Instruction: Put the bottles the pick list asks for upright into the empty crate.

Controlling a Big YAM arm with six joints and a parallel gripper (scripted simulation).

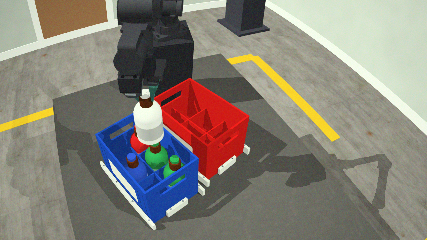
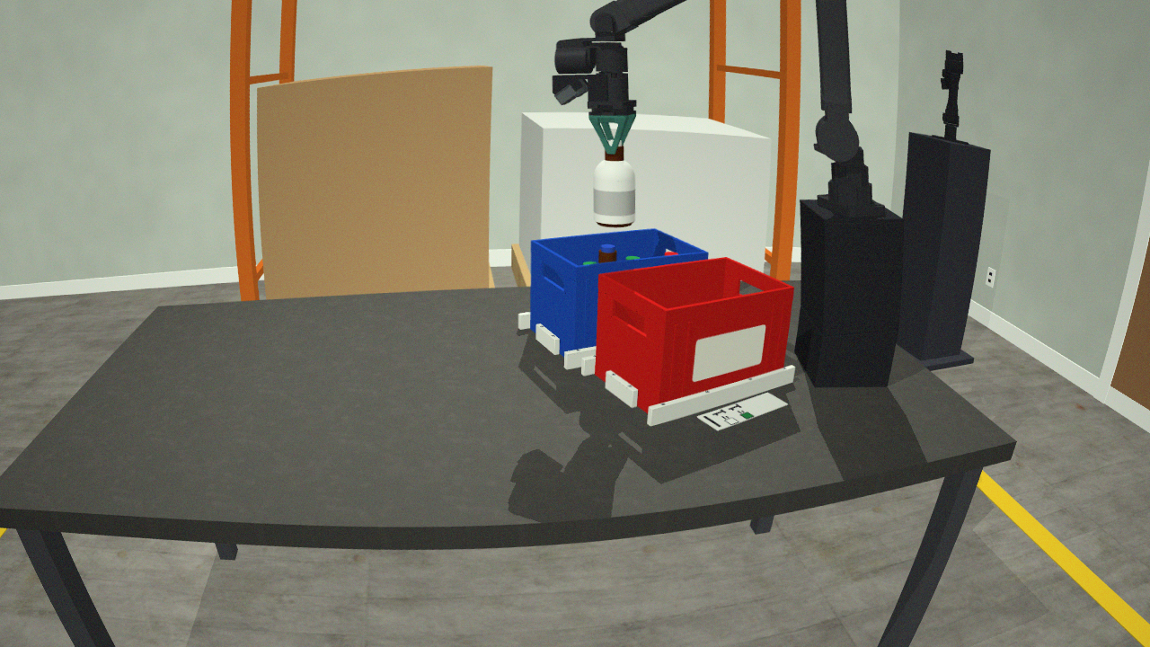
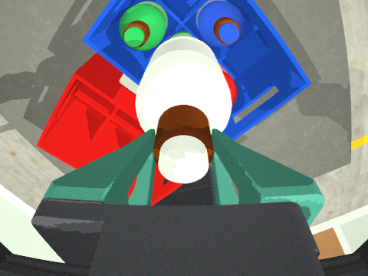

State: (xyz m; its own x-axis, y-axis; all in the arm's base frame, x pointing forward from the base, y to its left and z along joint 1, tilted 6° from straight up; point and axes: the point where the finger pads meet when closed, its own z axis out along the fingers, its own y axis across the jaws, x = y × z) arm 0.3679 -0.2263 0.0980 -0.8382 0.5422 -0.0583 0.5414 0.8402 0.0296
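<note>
White bottle point(image 1: 148, 125) point(image 2: 614, 192) point(image 3: 184, 84) hangs upright, long axis vertical, cap up, its neck gripped by the hand point(image 1: 146, 97) point(image 2: 614, 149) point(image 3: 183, 137)

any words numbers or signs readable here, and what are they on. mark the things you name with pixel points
No word, brand or number reads clearly.
White paper strip point(image 2: 770, 402): black bar, small dark marks, a white and a green patch; marks too small to read.
White panel on red plastic crate point(image 1: 229, 109) point(image 2: 633, 354) point(image 3: 57, 153): blank.
Gray band on white bottle point(image 1: 148, 117) point(image 2: 614, 178) point(image 3: 184, 80): no text.

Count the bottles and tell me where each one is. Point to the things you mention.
5: white bottle point(image 1: 149, 119) point(image 2: 614, 181) point(image 3: 184, 80) in the end effector point(image 1: 146, 100) point(image 2: 614, 151) point(image 3: 183, 137); red bottle point(image 1: 137, 143) point(image 2: 671, 253) point(image 3: 231, 89), blue bottle point(image 1: 136, 170) point(image 2: 607, 253) point(image 3: 220, 23) and two green bottles point(image 1: 156, 156) point(image 1: 169, 172) point(image 2: 589, 263) point(image 2: 632, 259) point(image 3: 145, 23) point(image 3: 183, 34) in the blue crate point(image 1: 183, 197) point(image 2: 562, 305) point(image 3: 284, 69). More may be hidden.
</note>
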